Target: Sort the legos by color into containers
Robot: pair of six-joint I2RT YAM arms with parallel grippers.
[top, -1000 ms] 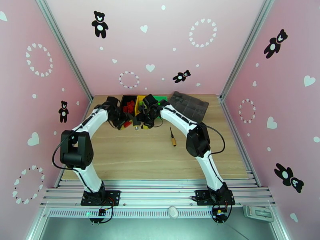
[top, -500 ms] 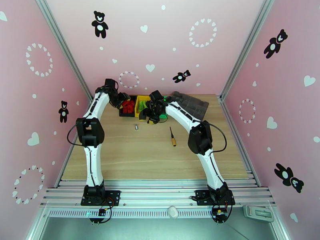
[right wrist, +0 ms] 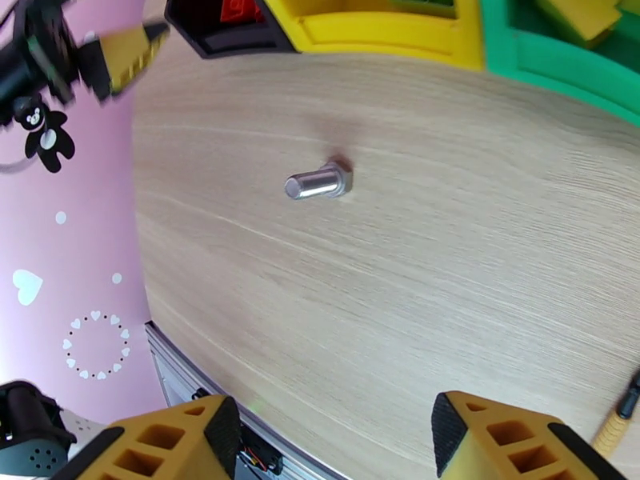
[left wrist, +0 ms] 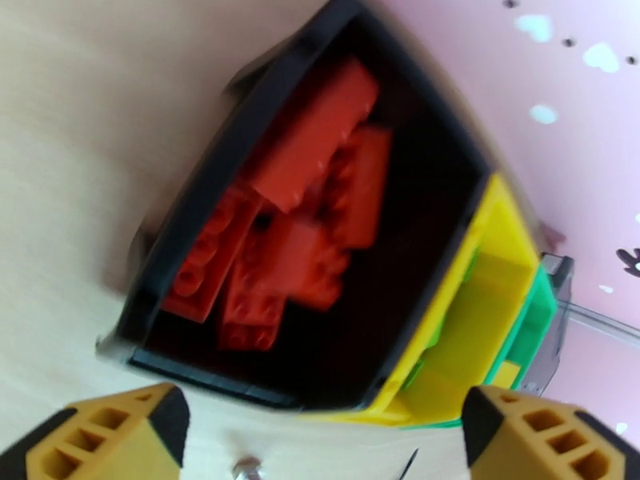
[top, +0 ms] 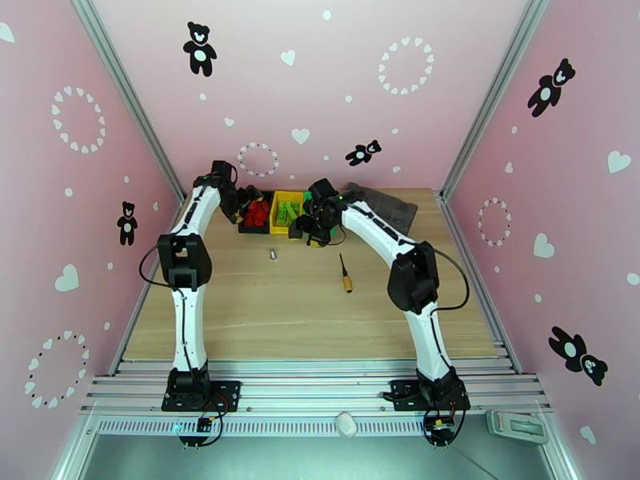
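My left tool (left wrist: 332,446) hangs released by the bin row at the far side of the surface (right wrist: 440,274), nothing between its fingers. Below it the black bin (left wrist: 180,242) holds the red legos (left wrist: 308,194) in a loose heap. Touching that bin's right side stands the yellow bin (left wrist: 488,314), with green legos (top: 286,210) inside, and next comes the green bin (right wrist: 560,70) — a yellow lego (right wrist: 578,14) lies in it. My right tool (right wrist: 336,442) is released too and empty, above bare wood just near of the bins. A small grey metal piece (right wrist: 318,185) stands upright there, apart from the bins — the orange-handled screwdriver (top: 346,274) rests further right and nearer
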